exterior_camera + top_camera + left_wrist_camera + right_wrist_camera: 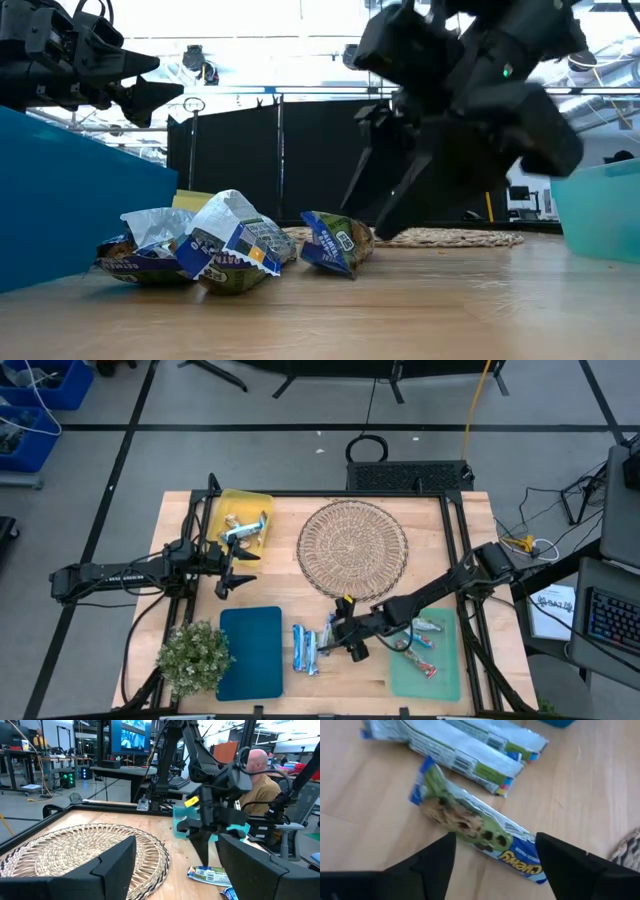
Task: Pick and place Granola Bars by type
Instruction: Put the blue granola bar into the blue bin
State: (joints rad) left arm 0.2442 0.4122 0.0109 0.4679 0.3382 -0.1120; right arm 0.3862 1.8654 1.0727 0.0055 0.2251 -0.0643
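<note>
Several granola bars in blue and silver foil lie on the wood between the bins point(305, 647), and show as a crinkled pile in the low view point(230, 250). One blue "Chewy" bar point(470, 825) lies flat just ahead of my right gripper point(495, 865) point(337, 640), whose open fingers stand above and either side of it without touching. More bars rest in the green bin point(425, 642) and in the yellow bin point(243, 530). My left gripper point(230, 568) point(175, 865) hangs open beside the yellow bin, holding nothing.
The round woven placemat point(352, 547) sits at the table's far middle. A teal bin stands at the near edge, with a small potted plant point(193, 657) at its left. A person point(260, 775) sits beyond the table's right side.
</note>
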